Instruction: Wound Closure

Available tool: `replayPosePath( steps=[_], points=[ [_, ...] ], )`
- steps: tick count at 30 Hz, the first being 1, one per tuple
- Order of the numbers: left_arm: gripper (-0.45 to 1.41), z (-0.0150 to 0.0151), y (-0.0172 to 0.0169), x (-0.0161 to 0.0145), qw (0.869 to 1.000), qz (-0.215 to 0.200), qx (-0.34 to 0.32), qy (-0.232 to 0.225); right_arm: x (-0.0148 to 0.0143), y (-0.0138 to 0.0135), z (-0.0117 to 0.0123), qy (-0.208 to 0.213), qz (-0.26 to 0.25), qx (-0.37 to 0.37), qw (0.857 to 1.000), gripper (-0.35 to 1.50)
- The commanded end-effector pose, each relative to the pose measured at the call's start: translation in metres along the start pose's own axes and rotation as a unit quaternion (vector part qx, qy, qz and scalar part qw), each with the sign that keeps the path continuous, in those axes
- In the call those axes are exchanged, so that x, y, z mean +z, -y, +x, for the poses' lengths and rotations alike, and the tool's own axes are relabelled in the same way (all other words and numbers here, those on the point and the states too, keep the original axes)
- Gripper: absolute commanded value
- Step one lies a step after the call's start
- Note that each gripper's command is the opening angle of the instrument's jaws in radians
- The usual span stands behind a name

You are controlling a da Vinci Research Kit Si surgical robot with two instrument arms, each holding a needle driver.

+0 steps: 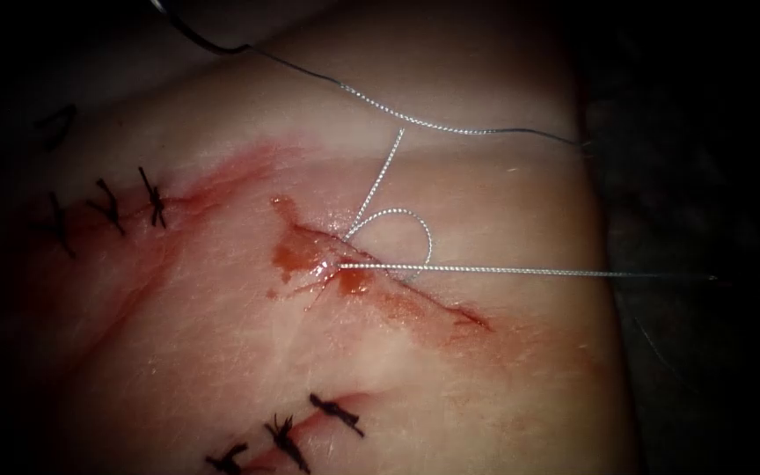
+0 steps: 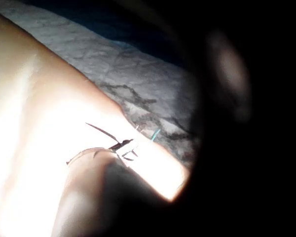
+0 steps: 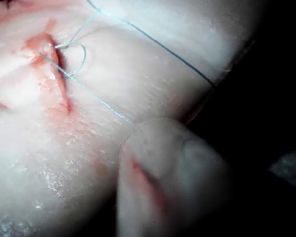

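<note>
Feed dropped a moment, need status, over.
Right tool at thread end, hold unclear. Thread loop open at cut. Dark curve on far strand, maybe needle. Red fluid at cut.

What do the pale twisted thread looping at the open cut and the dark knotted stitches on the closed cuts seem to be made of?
The pale twisted thread looks like braided or twisted fibre with a silvery sheen; its surface shows a rope-like pattern. The dark knotted stitches look like matte black filament with stiff, upstanding cut ends; whether braided cannot be told.

the right arm's tool (image 3: pixel 170 177) is seen from very close as a pale, blurred, rounded shape; a red streak is carried on one side; its pose cannot be made out
</note>
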Motion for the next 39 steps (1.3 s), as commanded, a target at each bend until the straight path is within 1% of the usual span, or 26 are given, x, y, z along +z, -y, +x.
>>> replayPosePath(
  steps=[1,2,3,5,7,17,26,29,39],
  points=[
    [-0.45,0.0001,0.0005,0.0005,1.000,0.000,0.000,0.000,0.0000,-0.0008,-0.0013,0.007,-0.001,0.006,1.000,-0.35],
    [-0.45,0.0001,0.0005,0.0005,1.000,0.000,0.000,0.000,-0.0002,-0.0016,-0.0019,0.014,-0.005,0.007,1.000,-0.35],
    [-0.45,0.0001,0.0005,0.0005,1.000,0.000,0.000,0.000,-0.0002,-0.0016,-0.0019,0.014,-0.005,0.007,1.000,-0.35],
    [-0.45,0.0001,0.0005,0.0005,1.000,0.000,0.000,0.000,-0.0007,-0.0036,-0.0036,0.030,-0.020,0.016,0.999,-0.35],
    [-0.45,0.0000,0.0005,0.0005,1.000,0.000,0.000,0.000,-0.0011,-0.0049,-0.0047,0.030,-0.022,0.023,0.999,-0.35],
    [-0.45,0.0000,0.0005,0.0005,1.000,0.000,0.000,0.000,-0.0027,-0.0092,-0.0085,0.047,-0.047,0.049,0.997,-0.35],
    [-0.45,0.0001,0.0005,0.0005,1.000,0.000,0.000,0.000,-0.0036,-0.0110,-0.0100,0.045,-0.044,0.073,0.995,-0.35],
    [-0.45,0.0001,0.0004,0.0004,1.000,0.000,0.002,0.000,-0.0042,-0.0119,-0.0111,0.046,-0.043,0.086,0.994,-0.35],
    [-0.45,0.0002,0.0002,0.0003,1.000,0.000,0.001,0.001,-0.0055,-0.0149,-0.0137,0.056,-0.064,0.103,0.991,-0.35]
  ],
)
